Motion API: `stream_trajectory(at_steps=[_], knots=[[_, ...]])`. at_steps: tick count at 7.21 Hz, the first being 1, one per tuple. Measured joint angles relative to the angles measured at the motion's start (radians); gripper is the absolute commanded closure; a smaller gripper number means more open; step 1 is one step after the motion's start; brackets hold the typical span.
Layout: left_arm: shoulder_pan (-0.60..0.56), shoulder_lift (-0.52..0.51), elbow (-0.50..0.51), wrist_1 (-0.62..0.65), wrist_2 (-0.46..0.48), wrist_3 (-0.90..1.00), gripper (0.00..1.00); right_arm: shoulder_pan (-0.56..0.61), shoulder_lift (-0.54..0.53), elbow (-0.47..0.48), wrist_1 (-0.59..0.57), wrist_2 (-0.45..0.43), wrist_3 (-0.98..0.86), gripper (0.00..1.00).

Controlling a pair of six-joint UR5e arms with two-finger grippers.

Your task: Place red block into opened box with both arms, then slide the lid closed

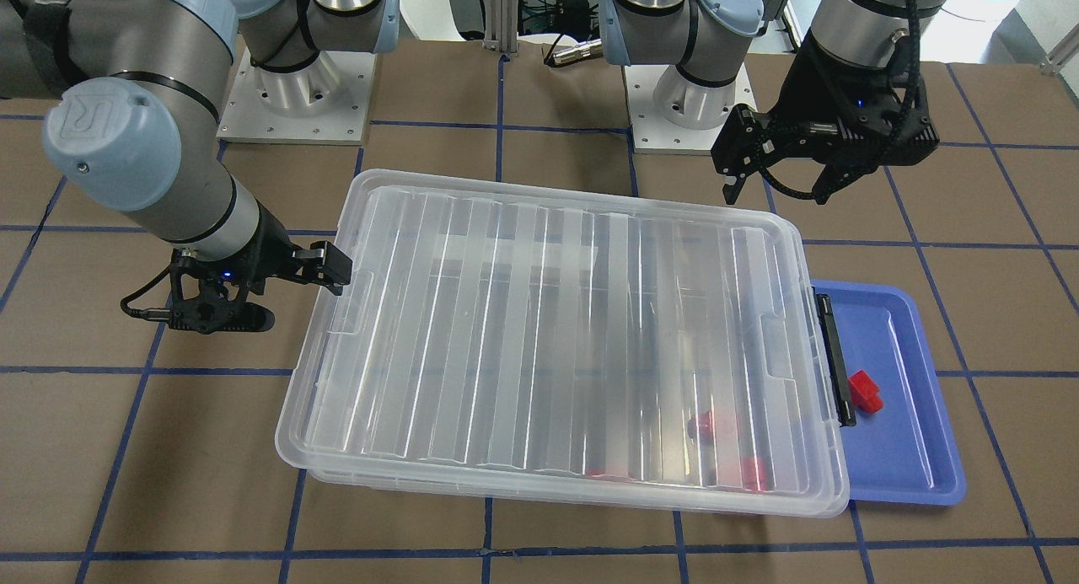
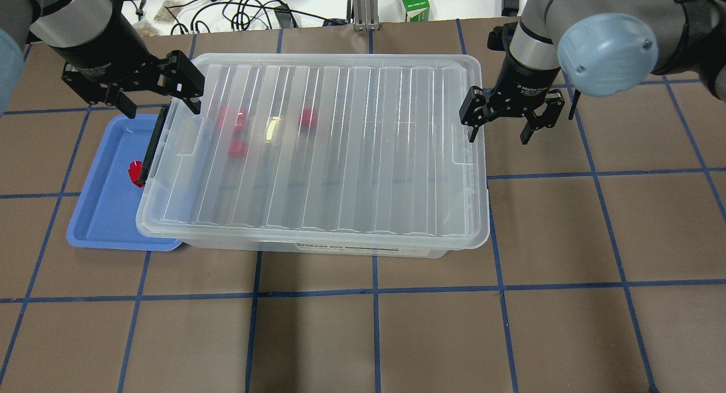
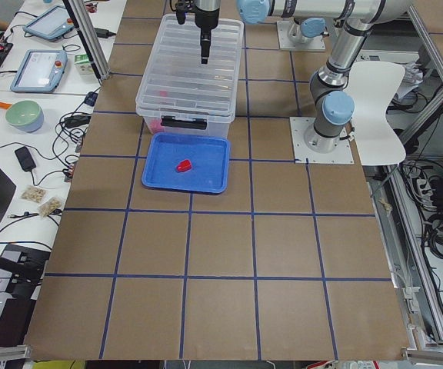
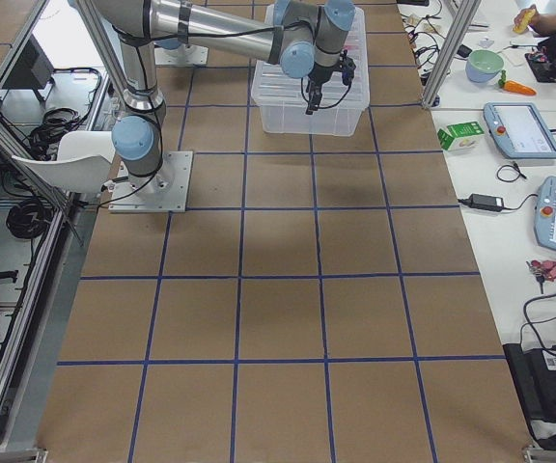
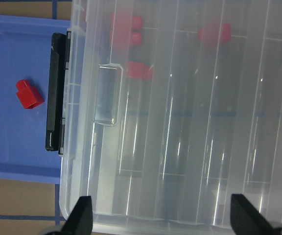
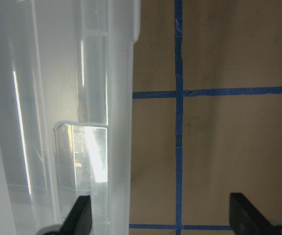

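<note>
The ridged clear lid (image 2: 340,143) lies over almost all of the box (image 2: 317,246), whose black latch bar (image 2: 152,149) shows at its left end. Through the lid I see red blocks (image 2: 232,118) (image 5: 140,71) inside. Another red block (image 2: 136,173) (image 1: 864,390) lies on the blue tray (image 2: 102,211). My left gripper (image 2: 161,104) (image 1: 775,188) hangs open and empty above the lid's latch end. At the opposite short end my right gripper (image 2: 499,135) (image 1: 287,296) is also open and empty, one finger above the lid's rim and the other out over the table.
The blue tray (image 1: 910,449) is partly tucked under the box's latch end. A green carton (image 2: 413,1) and cables lie beyond the table's far edge. Both arm bases (image 1: 295,87) stand near the box on the robot's side.
</note>
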Motion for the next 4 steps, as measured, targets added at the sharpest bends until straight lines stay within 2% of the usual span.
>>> stream_trajectory(at_steps=[4], knots=[[0.000,0.001,0.000,0.000,0.001,0.001,0.00,-0.004,0.028,0.000,-0.005,-0.009,-0.012,0.00]])
